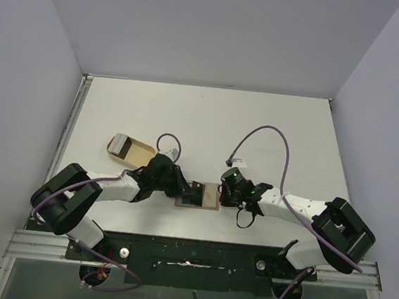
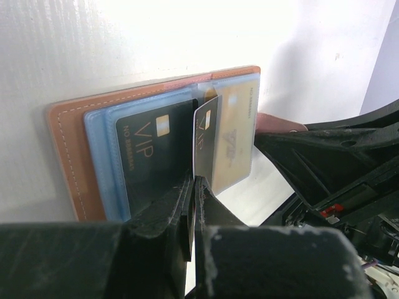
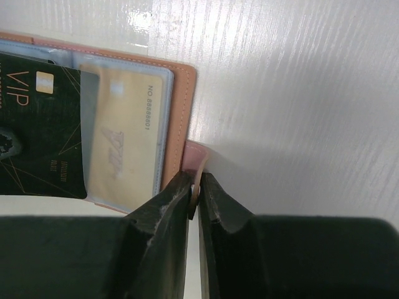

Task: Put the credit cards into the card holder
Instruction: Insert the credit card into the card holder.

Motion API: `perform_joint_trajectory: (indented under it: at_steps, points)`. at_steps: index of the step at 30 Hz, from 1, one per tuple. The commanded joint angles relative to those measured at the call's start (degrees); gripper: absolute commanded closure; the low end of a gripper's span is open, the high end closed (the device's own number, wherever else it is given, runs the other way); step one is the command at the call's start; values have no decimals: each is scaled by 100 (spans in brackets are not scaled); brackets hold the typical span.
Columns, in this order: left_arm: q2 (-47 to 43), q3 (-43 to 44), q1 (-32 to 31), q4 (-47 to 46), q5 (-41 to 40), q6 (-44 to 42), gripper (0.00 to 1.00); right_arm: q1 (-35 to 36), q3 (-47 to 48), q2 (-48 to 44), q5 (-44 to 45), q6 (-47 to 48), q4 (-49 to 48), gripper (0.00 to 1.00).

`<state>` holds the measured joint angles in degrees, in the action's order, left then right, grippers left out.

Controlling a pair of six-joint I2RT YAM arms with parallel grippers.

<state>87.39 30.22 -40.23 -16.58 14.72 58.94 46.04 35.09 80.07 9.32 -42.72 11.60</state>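
Midway along the table's (image 1: 293,130) near edge the card holder (image 1: 199,196) lies open, a dark card (image 2: 149,162) and a gold card (image 3: 121,137) in its clear sleeves (image 2: 100,140), the left gripper (image 2: 193,187) pinching a third card (image 2: 206,140) on edge over them, the right gripper (image 3: 194,190) clamped on its tab (image 3: 198,156), a tan case (image 1: 134,152) lying farther left.

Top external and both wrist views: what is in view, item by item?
card holder: one, reddish-brown with blue sleeves, open flat at the table's middle
black card: one, marked VIP, in a sleeve
gold card: one, in the sleeve nearest the tab
held card: one, dark, standing on edge over the holder
tan case: one, pale tan, rear left
grey-white item: one, at the case's end
table: one, white
left gripper: shut on the held card
right gripper: pinching the holder's tab
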Motion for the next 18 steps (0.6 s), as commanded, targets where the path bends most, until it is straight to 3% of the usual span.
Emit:
perform_joint_trajectory:
  at_steps: [1, 18]
  points:
    - [146, -75, -111, -192, -275, -46, 100, 140, -3, -64, -9, -144, -314, 89]
    - [-35, 6, -178, 163, -537, -231, 100, 220, 24, -91, 24, -201, -268, 90]
